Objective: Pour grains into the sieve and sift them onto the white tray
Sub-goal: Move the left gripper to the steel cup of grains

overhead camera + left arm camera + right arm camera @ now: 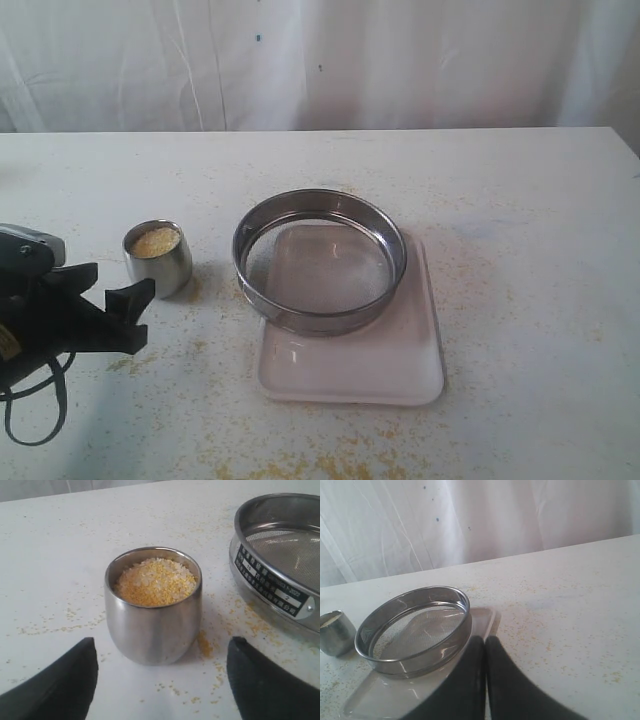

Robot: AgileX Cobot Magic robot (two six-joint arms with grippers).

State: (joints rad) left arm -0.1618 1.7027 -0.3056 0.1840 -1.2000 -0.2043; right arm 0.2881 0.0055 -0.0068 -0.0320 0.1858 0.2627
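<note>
Nearest the lens, the left gripper (124, 279) is hanging wide open and holding nothing, on the far side of the steel cup (153, 625) from the sieve (320, 322). The cup is standing just beside the sieve, apart from it, and the grains (156, 582) are sitting heaped to its brim. Under the sieve the white tray (350, 370) is lying on the tabletop (540, 250). The sieve's cup-side rim is overhanging the tray's edge. The right gripper (485, 645) is pressed closed on nothing and facing the sieve.

With so full a cup, an off-centre pinch or an early tilt is likely to be spilling grains short of the sieve. Its polished round wall may be slipping in the grip. Grains falling through the overhanging mesh would be missing the tray, and a knock from the cup could be pushing the sieve further off.
</note>
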